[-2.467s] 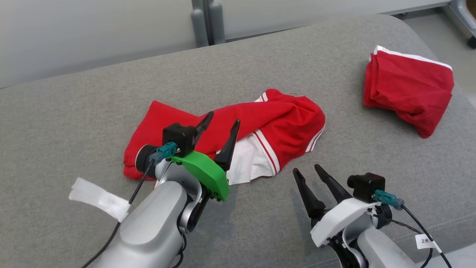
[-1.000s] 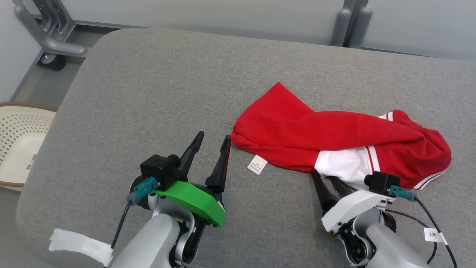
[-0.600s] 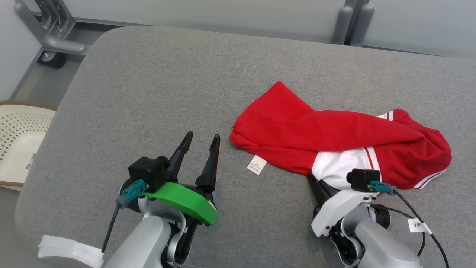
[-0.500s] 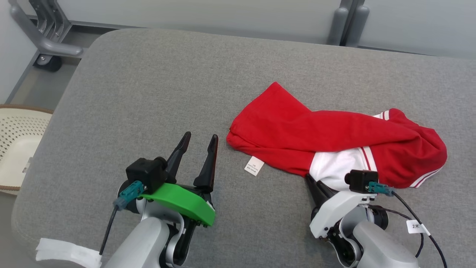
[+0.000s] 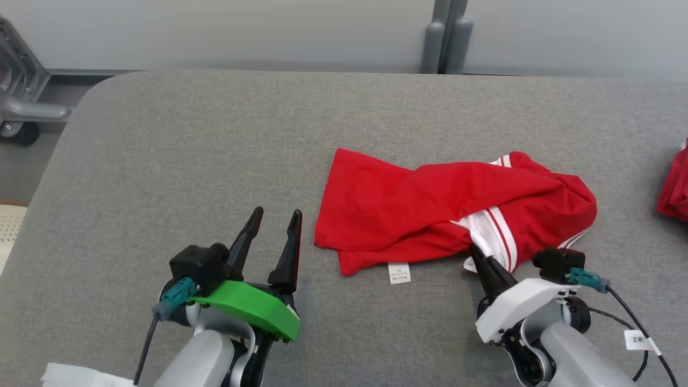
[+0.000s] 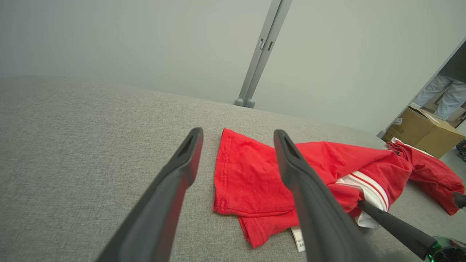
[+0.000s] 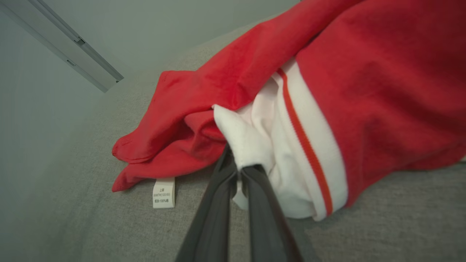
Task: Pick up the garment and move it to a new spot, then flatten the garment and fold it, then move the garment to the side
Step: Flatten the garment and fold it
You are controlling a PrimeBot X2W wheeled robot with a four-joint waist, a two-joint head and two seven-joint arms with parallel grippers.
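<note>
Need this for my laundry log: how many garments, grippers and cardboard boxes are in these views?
Red garments: 2, the held garment pinched by the right gripper and the second garment at the right edge.
Grippers: 2, counting the open left gripper.
Cardboard boxes: 1, the cardboard box.
Total: 5.

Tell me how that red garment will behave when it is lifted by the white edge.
Probably floppy: the garment lies crumpled in soft folds, so it should drape from the right claw, shut on its white edge. Likely light, being thin cloth. It may drag on the grey cushion rather than slide.
</note>
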